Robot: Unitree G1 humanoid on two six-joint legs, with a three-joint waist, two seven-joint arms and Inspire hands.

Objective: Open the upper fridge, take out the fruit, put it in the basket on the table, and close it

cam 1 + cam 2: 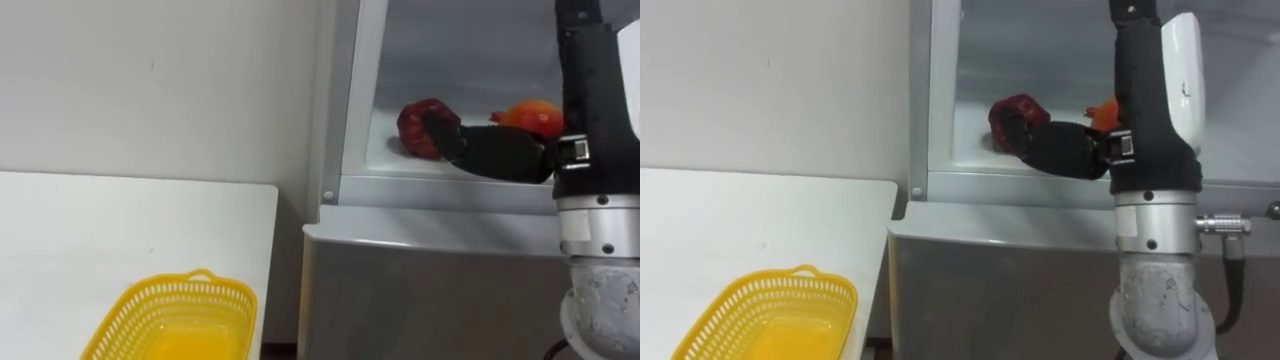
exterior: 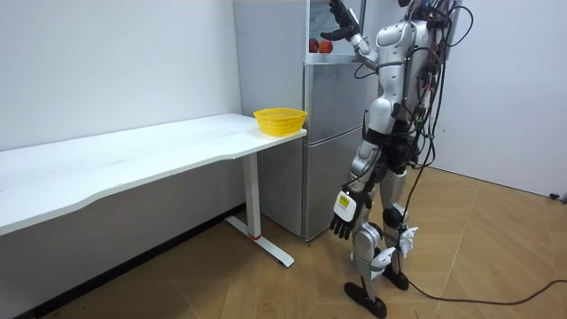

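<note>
One arm is up: the robot stands facing the tall grey metal fridge, its right arm raised into the open upper compartment. The forearm is upright and the right hand points upward, with only its thumb reaching out to the robot's left. Its dark fingers are open, and the dark red round fruit sits at shelf level, towards the compartment's left wall. Just behind the hand sits an orange-red fruit. The left hand hangs by the thigh, fingers relaxed. A yellow plastic mesh basket rests on the white table, at the end nearest the fridge
</note>
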